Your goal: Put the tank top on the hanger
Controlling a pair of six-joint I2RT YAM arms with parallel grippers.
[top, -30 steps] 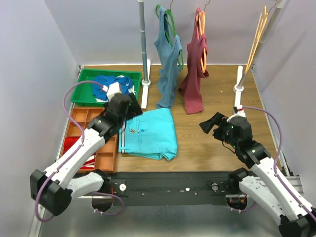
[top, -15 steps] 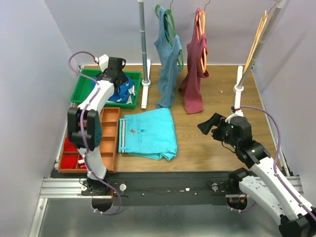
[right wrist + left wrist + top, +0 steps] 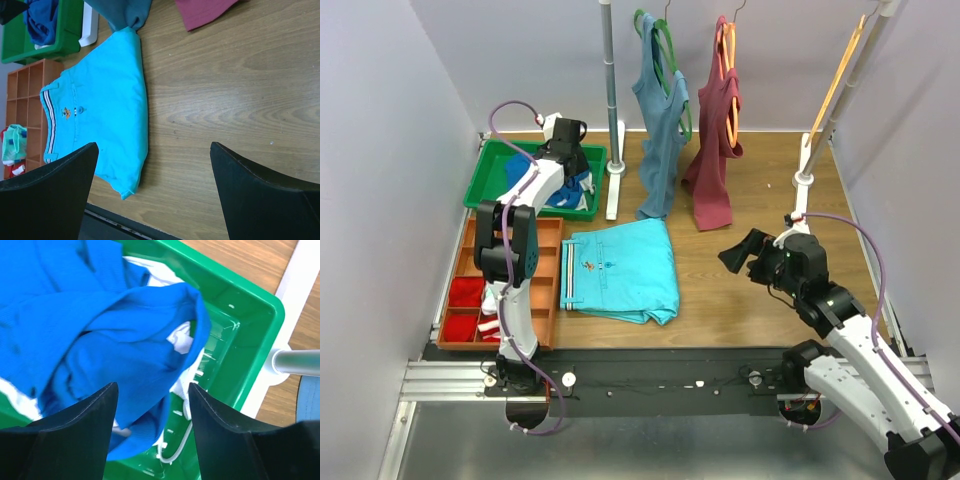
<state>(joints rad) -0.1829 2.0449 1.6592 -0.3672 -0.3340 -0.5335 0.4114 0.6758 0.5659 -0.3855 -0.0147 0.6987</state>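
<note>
Left gripper (image 3: 151, 390), jaws parted, hangs over the royal blue tank top (image 3: 100, 330), which lies crumpled in the green tray (image 3: 240, 340) at the table's far left. Right gripper (image 3: 153, 150), spread wide and empty, hovers at near right, beside the folded turquoise garment (image 3: 100, 100). The light-orange hanger (image 3: 838, 85) is up at the far-right pole, well apart from the tank top.

Tank top (image 3: 115, 335): royal blue cloth, matt, fine knit, soft creases.
Tray (image 3: 240, 335): green plastic, glossy, with light glints on its wall.
Worktop (image 3: 235, 100): wood grain, smooth, low sheen.
Folded garment (image 3: 105, 100): turquoise cloth, smooth and matt.
Hanger (image 3: 839, 80): thin light-orange plastic.
Pole (image 3: 300, 362): grey metal, satin finish.
Left tool (image 3: 152, 395): fingers (image 3: 75, 440) matt black — plastic by the look.
</note>
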